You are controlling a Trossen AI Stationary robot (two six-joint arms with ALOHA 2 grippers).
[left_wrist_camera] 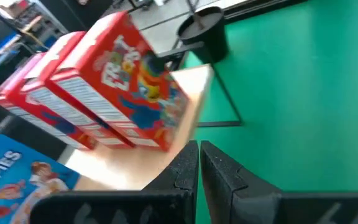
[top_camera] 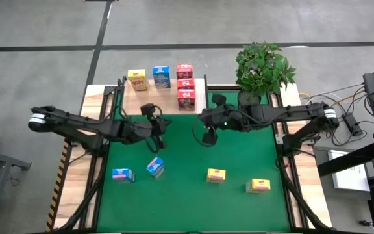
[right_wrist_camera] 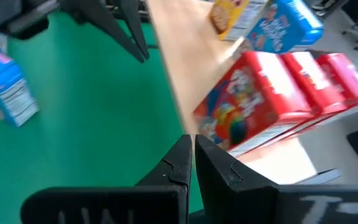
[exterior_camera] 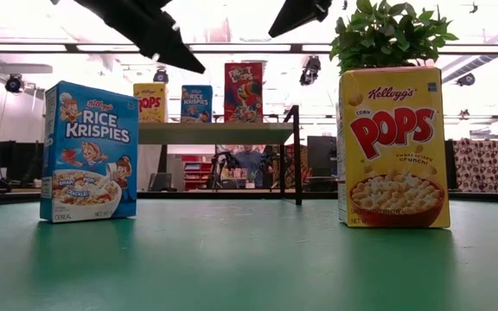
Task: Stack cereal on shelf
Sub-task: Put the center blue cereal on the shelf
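**Five boxes shelved, four left on the mat**

Widest first: green mat (top_camera: 193, 156) across the table, with the shelf (top_camera: 164, 101) along its far edge and a potted plant (top_camera: 263, 65) just beside the shelf's right end. On the shelf already: three red boxes (top_camera: 185, 86) lined up in a row, one blue box (top_camera: 162, 77) and one yellow box (top_camera: 137, 79). Waiting on the near part of the mat: two blue boxes (top_camera: 155, 167) toward the left, one tilted, and two yellow boxes (top_camera: 216, 174) toward the right, well apart from the shelf.

Left gripper (top_camera: 156, 129) and right gripper (top_camera: 208, 133) both over the mat just in front of the shelf, empty, fingers pressed together in each wrist view. Height above the mat hard to judge from overhead, though probably well clear, given the arms high in the low view.

Best done this way, as a judgement: spread the fingers before descending; take the nearest loose box on each arm's own side; grip across the narrow faces, squaring up to the tilted blue one first; lift clear of the black corner posts; set down beside the matching colour without nudging the red row.
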